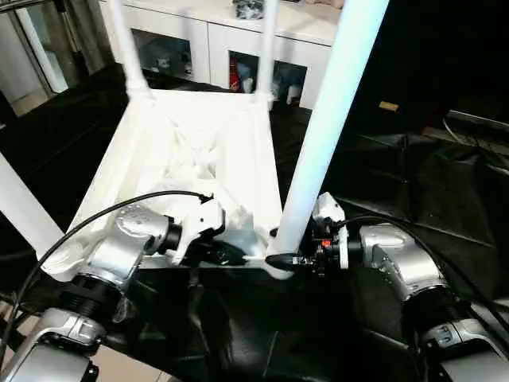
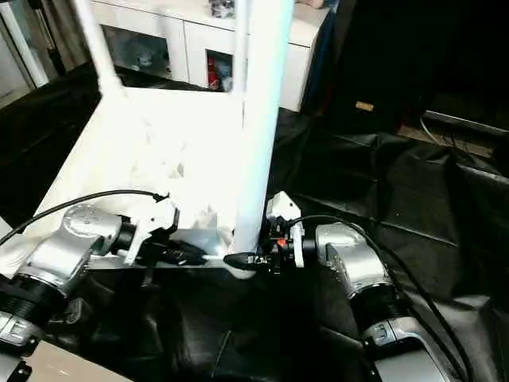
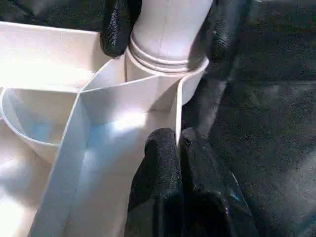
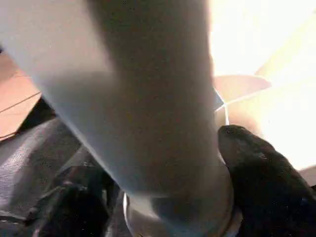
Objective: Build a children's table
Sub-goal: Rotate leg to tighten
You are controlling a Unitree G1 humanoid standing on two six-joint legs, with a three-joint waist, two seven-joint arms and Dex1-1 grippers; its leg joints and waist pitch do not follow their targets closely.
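Seating that near leg was the step in hand, as far as you could judge. The children's table (image 1: 191,151) lay upside down on a black sheet (image 1: 413,191) spread over the floor, ribbed underside up, with legs rising from its corners; the near right leg (image 1: 326,127) stood upright in its corner socket (image 3: 163,74), a ridged collar showing just above the socket's rim.

You had the right tool (image 1: 288,260) with its fingers apart on either side of the base of that leg, one black fingertip (image 4: 256,163) pressed against the tube; whether it truly gripped the leg or only bracketed it could not be told. You had the left tool (image 3: 180,163) with its fingers together, tips pinching the thin wall of the table's edge just beside the socket.

To do it well, you needed to keep the left tool bracing the tabletop so the socket would not slide on the slick sheet, hold the leg square to the top and press or twist it straight down along its own line. Any tilt would likely have bound the collar against the rim.

Beyond the sheet stood a white cabinet (image 1: 231,40) with glass doors and small items behind them, and a strip of pale floor (image 1: 159,370) showed at the near edge.
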